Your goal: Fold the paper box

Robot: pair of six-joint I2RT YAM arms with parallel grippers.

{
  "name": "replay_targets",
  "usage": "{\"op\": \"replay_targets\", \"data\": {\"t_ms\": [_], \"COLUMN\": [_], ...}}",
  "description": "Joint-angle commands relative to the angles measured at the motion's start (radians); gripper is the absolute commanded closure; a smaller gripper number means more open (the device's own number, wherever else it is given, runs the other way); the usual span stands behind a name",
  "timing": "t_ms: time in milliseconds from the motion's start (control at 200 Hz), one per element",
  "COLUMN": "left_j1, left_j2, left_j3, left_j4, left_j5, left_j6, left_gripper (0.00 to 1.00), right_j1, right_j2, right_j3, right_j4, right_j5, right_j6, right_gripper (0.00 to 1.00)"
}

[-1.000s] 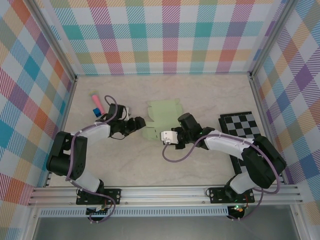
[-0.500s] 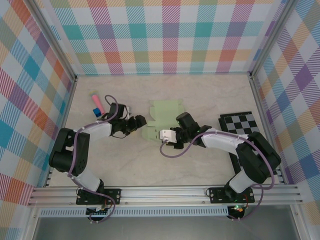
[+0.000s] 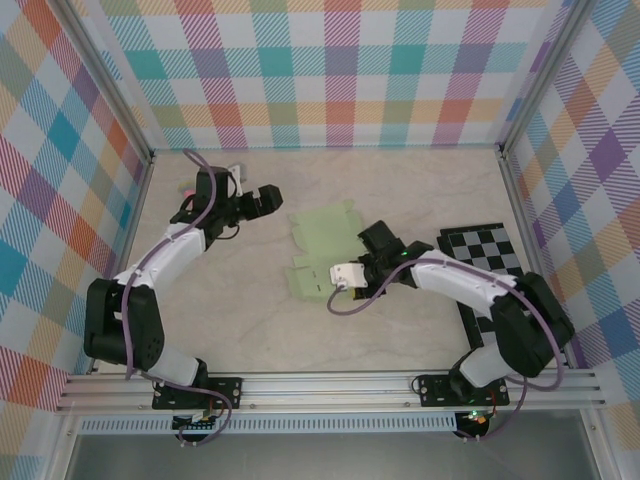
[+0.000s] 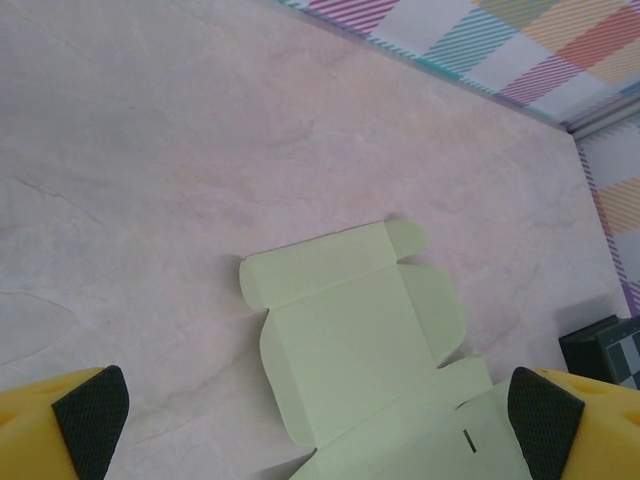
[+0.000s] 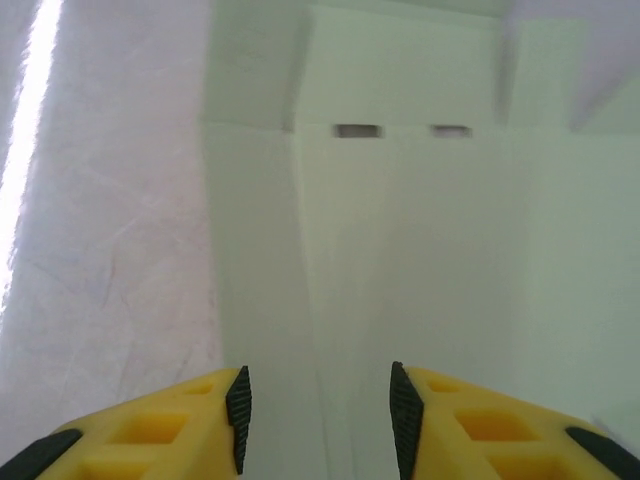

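Right claw (image 5: 320, 400) released, jaws part-way apart, low over the pale light-green thin card cut-out, the paper box (image 3: 325, 250), nothing pinched. Left claw (image 4: 320, 420) spread wide and bare, off the sheet's far-left corner. Sheet lies flat on the middle of the bench (image 3: 250, 330), near the black-and-white checkered board (image 3: 480, 250). Looks early, between folds; next needs a flap pinched and creased upright. No walls formed yet, so it holds nothing.

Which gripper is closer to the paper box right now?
Right. The right gripper hangs open directly over the right part of the flat paper box. The left gripper is wide open, off the box's far-left side and clear of it.
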Motion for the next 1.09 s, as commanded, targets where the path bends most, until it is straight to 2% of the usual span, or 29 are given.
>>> {"op": "replay_targets", "data": {"t_ms": [0, 30, 60, 110, 145, 175, 220, 265, 280, 310, 335, 365, 420, 455, 545, 660, 730, 800, 955, 1090], "left_j1": [0.005, 0.004, 0.004, 0.004, 0.002, 0.001, 0.0, -0.001, -0.002, -0.001, -0.001, -0.002, -0.002, -0.002, -0.002, -0.002, -0.002, -0.002, -0.002, -0.002], "left_j2": [0.034, 0.039, 0.045, 0.053, 0.057, 0.06, 0.066, 0.074, 0.076, 0.084, 0.089, 0.093, 0.095, 0.095, 0.088, 0.068, 0.056, 0.053, 0.068, 0.072], "left_j3": [-0.013, -0.01, -0.007, -0.001, 0.001, 0.001, 0.003, 0.005, 0.008, 0.015, 0.022, 0.028, 0.028, 0.024, 0.006, -0.022, -0.037, -0.037, -0.016, -0.013], "left_j4": [0.043, 0.047, 0.05, 0.048, 0.045, 0.04, 0.036, 0.032, 0.029, 0.02, 0.008, 0.0, -0.008, -0.01, -0.018, -0.026, -0.024, -0.03, -0.032, -0.022], "left_j5": [-0.055, -0.065, -0.075, -0.094, -0.112, -0.127, -0.143, -0.151, -0.153, -0.157, -0.164, -0.172, -0.192, -0.202, -0.209, -0.22, -0.234, -0.235, -0.224, -0.205], "left_j6": [-0.05, -0.056, -0.062, -0.075, -0.087, -0.097, -0.11, -0.117, -0.118, -0.12, -0.12, -0.12, -0.122, -0.126, -0.133, -0.132, -0.131, -0.121, -0.12, -0.124], "left_gripper": [0.0, 0.0, 0.0, 0.0, 0.0, 0.0, 0.0, 0.0, 0.0, 0.0, 0.0, 0.0, 0.0, 0.0, 0.0, 0.0, 0.0, 0.0, 0.0, 0.0], "right_j1": [-0.005, -0.006, -0.004, -0.004, -0.005, -0.006, -0.021, -0.074, -0.086, -0.121, -0.124, -0.112, -0.055, -0.023, 0.005, 0.021, 0.022, 0.023, 0.044, 0.048], "right_j2": [-0.147, -0.174, -0.196, -0.219, -0.226, -0.225, -0.213, -0.199, -0.199, -0.208, -0.224, -0.246, -0.268, -0.257, -0.214, -0.172, -0.153, -0.131, -0.04, 0.019], "right_j3": [-0.011, -0.023, -0.035, -0.034, -0.011, 0.02, 0.083, 0.113, 0.105, 0.063, 0.006, -0.081, -0.213, -0.212, -0.169, -0.279, -0.324, -0.354, -0.339, -0.309], "right_j4": [0.127, 0.192, 0.244, 0.248, 0.165, 0.059, -0.186, -0.394, -0.42, -0.423, -0.373, -0.23, 0.042, 0.06, 0.02, 0.169, 0.255, 0.351, 0.442, 0.512], "right_j5": [-0.053, -0.027, 0.027, 0.174, 0.289, 0.383, 0.482, 0.435, 0.396, 0.314, 0.258, 0.202, 0.202, 0.232, 0.28, 0.308, 0.352, 0.381, 0.352, 0.337], "right_j6": [0.506, 0.69, 0.891, 1.257, 1.509, 1.721, 2.099, 2.365, 2.472, 2.588, 2.694, 2.82, 2.981, 3.04, 3.047, 3.155, 3.159, 3.156, 3.14, 3.069], "right_gripper": [0.51, 0.5, 0.38, 0.33, 0.33, 0.28, 0.24, 0.24, 0.24, 0.24, 0.22, 0.2, 0.18, 0.17, 0.12, 0.16, 0.18, 0.2, 0.26, 0.39]}}
